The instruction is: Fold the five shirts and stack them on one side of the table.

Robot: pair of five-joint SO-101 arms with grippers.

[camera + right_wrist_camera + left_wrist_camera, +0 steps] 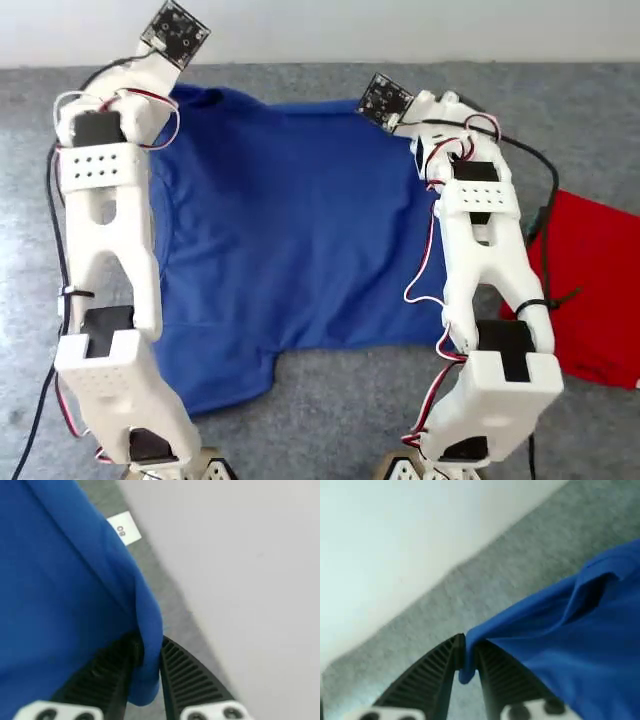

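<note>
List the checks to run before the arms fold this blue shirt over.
1. The left gripper pinches the blue shirt at its far edge: ok.
2. The right gripper pinches the same edge: ok.
3. The shirt's near part lies on the table: ok.
4. The red shirt is apart from the blue one: cannot tell, an arm hides the gap.

Red shirt (600,285) cut by view's edge (arm (490,250) covers part).
</note>
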